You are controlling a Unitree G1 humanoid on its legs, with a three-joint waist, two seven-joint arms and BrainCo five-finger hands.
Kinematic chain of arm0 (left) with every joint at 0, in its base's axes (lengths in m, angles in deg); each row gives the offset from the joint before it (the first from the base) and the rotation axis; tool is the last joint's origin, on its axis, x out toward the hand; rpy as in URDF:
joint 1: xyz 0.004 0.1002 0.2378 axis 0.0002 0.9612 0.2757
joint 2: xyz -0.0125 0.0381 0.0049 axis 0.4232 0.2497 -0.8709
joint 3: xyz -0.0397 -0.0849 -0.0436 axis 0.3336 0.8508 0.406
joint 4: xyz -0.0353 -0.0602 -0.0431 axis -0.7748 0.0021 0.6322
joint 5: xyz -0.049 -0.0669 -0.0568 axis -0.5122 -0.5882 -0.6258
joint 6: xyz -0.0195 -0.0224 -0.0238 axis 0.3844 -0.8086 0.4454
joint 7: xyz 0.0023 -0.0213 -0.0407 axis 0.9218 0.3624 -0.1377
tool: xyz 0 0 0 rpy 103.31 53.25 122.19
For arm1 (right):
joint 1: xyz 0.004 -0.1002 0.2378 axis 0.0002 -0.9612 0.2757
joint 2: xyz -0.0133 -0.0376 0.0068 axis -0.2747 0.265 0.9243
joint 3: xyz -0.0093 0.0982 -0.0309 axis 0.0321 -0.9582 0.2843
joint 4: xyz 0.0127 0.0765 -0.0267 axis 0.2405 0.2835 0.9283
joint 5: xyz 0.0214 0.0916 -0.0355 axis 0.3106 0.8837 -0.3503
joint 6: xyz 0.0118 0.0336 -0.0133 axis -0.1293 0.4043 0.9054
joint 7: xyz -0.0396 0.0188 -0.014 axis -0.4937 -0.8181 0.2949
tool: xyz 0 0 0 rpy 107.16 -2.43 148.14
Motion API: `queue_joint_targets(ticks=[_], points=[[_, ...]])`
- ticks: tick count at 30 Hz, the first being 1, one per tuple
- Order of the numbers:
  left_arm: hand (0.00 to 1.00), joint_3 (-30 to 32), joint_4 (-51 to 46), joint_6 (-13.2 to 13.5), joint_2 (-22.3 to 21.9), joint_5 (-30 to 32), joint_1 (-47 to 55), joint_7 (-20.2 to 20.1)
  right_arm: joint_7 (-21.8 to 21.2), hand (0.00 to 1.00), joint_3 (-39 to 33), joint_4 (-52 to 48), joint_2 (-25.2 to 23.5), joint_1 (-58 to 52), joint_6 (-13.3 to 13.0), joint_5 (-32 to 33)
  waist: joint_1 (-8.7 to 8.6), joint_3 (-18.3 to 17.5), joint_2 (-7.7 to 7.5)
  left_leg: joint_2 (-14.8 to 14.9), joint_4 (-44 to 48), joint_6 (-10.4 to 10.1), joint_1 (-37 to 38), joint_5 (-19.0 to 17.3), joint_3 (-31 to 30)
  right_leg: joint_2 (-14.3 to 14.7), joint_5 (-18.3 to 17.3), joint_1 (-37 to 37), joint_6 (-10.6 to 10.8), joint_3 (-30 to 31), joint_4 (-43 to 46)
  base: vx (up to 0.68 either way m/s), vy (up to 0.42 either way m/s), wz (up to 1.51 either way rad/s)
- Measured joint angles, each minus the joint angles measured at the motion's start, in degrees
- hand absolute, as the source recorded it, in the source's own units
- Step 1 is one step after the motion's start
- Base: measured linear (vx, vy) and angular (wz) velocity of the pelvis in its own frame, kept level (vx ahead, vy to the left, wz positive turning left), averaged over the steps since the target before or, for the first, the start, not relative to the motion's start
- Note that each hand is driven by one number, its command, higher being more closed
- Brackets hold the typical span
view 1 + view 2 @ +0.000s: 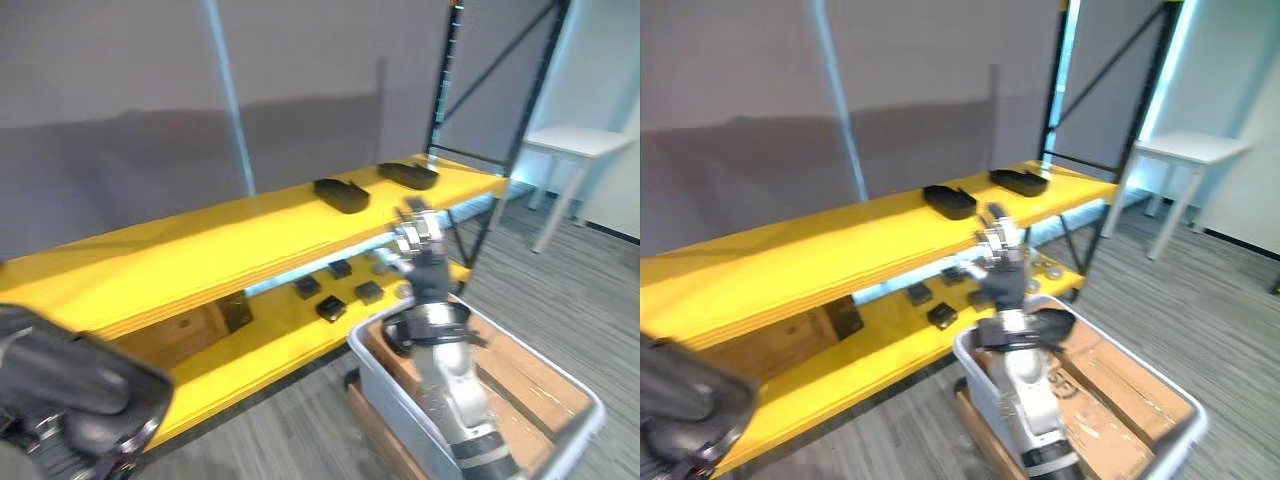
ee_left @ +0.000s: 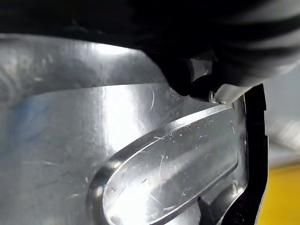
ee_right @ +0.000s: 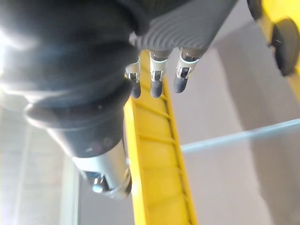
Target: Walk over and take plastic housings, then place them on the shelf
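On yellow shelf [image 1: 200,250], seemingly oval housings [image 1: 341,194].

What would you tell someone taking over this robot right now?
Right hand open and empty, raised before the yellow shelf.
Left hand low at the robot's left side.
Two black plastic housings lie on the top board; small black parts sit on the lower board.
A grey bin stands under the right arm; I cannot tell whether any housings are in it.
Left to do: check the bin and shelve any housings in it.
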Motion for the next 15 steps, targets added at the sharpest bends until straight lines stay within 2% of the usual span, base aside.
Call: queue_joint_targets(ticks=[1, 2, 4, 6, 8, 9, 10, 11, 12, 13, 14, 15], points=[[1.00, 1.4, -2.3, 0.0, -0.6, 1.3, 1.1, -0.2, 0.7, 0.00, -4.3, 0.0, 1.5, -1.9, 0.0, 1.1, 0.03, 0.2, -0.46, 0.4, 0.7, -0.1, -0.9, 0.0, 3.1, -1.1, -0.7, 0.6, 0.6, -2.8, 0.3, 0.03, 0.021, 1.18], [1.00, 3.2, -5.5, -0.1, -1.5, 2.0, 2.2, -0.1, 0.8, 0.00, -8.6, 0.0, 1.7, -3.7, 0.0, 2.4, 0.25, 0.3, -0.04, 0.1, 1.7, -0.1, -2.2, 0.1, 3.5, -1.7, -1.4, 0.5, 1.3, -4.0, 0.9, 0.02, 0.039, 0.95], [1.00, 6.8, -10.9, -0.3, -2.8, 3.8, 3.9, 0.5, 0.7, 0.00, -12.7, 0.1, 1.1, -7.0, 0.0, 4.1, 0.43, 1.2, -0.11, -0.5, 2.0, -0.8, -2.7, 2.1, 3.2, -2.5, -2.1, 0.5, 2.5, -3.9, 2.0, 0.04, 0.044, 0.33], [1.00, 8.9, -14.9, -0.5, -3.3, 7.1, 4.1, 0.9, 0.2, 0.00, -14.9, 0.1, -0.4, -9.7, 0.0, 4.3, 0.50, 1.8, -0.99, -2.3, 2.7, -1.7, -2.8, 1.8, 3.3, -5.1, -2.3, 0.6, 2.8, -3.5, 4.5, 0.10, 0.078, 0.21], [1.00, 8.7, -17.6, -0.7, -3.3, 11.0, 3.5, 1.1, -0.7, 0.00, -16.5, 0.1, -1.4, -11.3, 0.0, 4.5, -1.20, 2.5, -1.50, -4.4, 4.2, -1.1, -3.4, 0.7, 1.3, -8.5, -1.4, -0.7, 1.8, 1.5, 11.3, 0.14, 0.168, 0.54], [1.00, 8.4, -19.9, -1.3, -2.7, 13.8, 2.7, 0.8, -1.6, 0.00, -17.6, 0.1, -2.7, -11.5, 0.0, 4.0, -1.73, 3.0, -1.64, -5.3, 4.9, -0.5, -3.2, -0.1, 0.2, -11.0, 0.5, -4.1, -1.5, 6.8, 18.8, 0.12, 0.206, 0.51], [1.00, 8.3, -20.6, -1.6, -2.3, 14.6, 2.2, 0.6, -1.8, 0.00, -17.9, 0.0, -3.0, -11.8, 0.0, 3.9, -2.08, 3.1, -1.54, -5.4, 4.8, 0.0, -2.9, -0.5, -0.7, -10.9, 2.3, -5.7, -4.2, 11.0, 21.5, 0.15, 0.226, 0.76], [1.00, 8.0, -21.6, -1.9, -0.9, 15.8, 0.9, 0.2, -1.9, 0.00, -18.1, -0.6, -3.3, -12.8, -0.1, 3.0, -3.49, 3.5, -1.12, -5.4, 3.7, 0.1, -1.9, -0.6, -3.5, -9.6, 5.1, -8.8, -8.0, 19.9, 26.8, 0.13, 0.096, 1.02], [1.00, 7.8, -21.6, -2.0, 0.7, 16.2, -0.2, 0.1, -2.1, 0.00, -18.1, -2.0, -3.7, -13.6, -0.2, 2.8, -4.88, 4.2, -1.23, -5.8, 2.5, 0.6, -1.5, -0.3, -6.1, -7.1, 2.0, -10.5, -5.2, 25.2, 28.3, 0.12, 0.060, 1.30], [1.00, 7.5, -21.1, -2.4, 1.7, 16.2, -1.9, -0.1, -2.6, 0.00, -18.4, -3.8, -3.9, -14.4, -0.3, 2.8, -5.49, 4.4, -1.52, -6.0, 1.4, 1.2, -1.4, 0.1, -8.0, -4.3, -1.3, -12.4, -3.9, 29.3, 27.8, 0.10, 0.001, 1.18], [1.00, 7.0, -20.5, -3.3, 1.9, 16.3, -3.7, -0.2, -3.6, 0.00, -19.5, -5.6, -4.1, -14.5, -0.3, 2.4, -5.63, 4.6, -1.80, -6.3, 0.4, 1.5, -1.0, 0.3, -9.1, -1.7, -3.4, -14.3, -3.4, 32.6, 25.7, 0.08, 0.004, 0.85], [1.00, 6.7, -20.3, -3.8, 1.9, 16.3, -4.3, -0.2, -4.0, 0.00, -20.1, -6.4, -4.2, -14.5, -0.3, 1.9, -5.70, 5.0, -1.99, -6.4, 0.3, 1.5, -0.6, 0.4, -9.5, -0.8, -3.8, -14.8, -2.9, 33.5, 24.0, 0.08, -0.001, 0.69]])
